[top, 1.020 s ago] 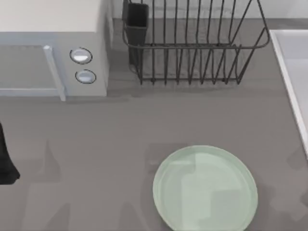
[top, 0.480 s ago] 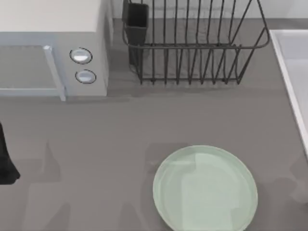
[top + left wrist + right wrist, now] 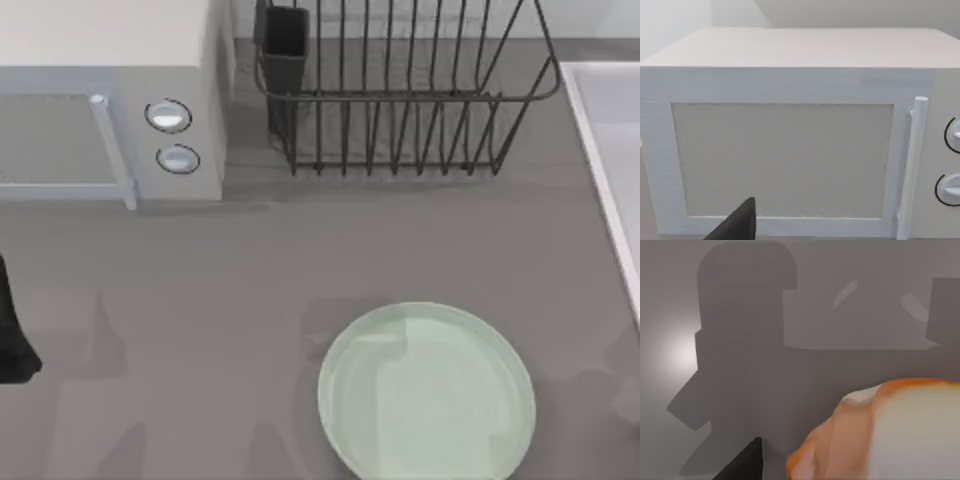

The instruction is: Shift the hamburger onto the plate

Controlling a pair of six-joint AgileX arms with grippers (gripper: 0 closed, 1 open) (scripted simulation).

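Note:
The hamburger (image 3: 890, 432), orange and tan with whitish parts, looms close in the right wrist view, over the grey table. A dark part of my right gripper (image 3: 742, 465) shows just beside it, with a narrow gap between them. The pale green plate (image 3: 345, 400) lies bare on the table at the front, a little right of centre. My left arm (image 3: 10, 335) stays parked at the table's left edge. A dark part of its gripper (image 3: 737, 225) faces the microwave door.
A white microwave (image 3: 190, 110) with a shut door (image 3: 782, 160) stands at the back left. A black wire dish rack (image 3: 400, 95) stands at the back centre. A white basin edge (image 3: 605, 160) runs along the right side.
A faint shadow at the table's right edge has shifted in the top view. The plate, the microwave and my left arm have not moved.

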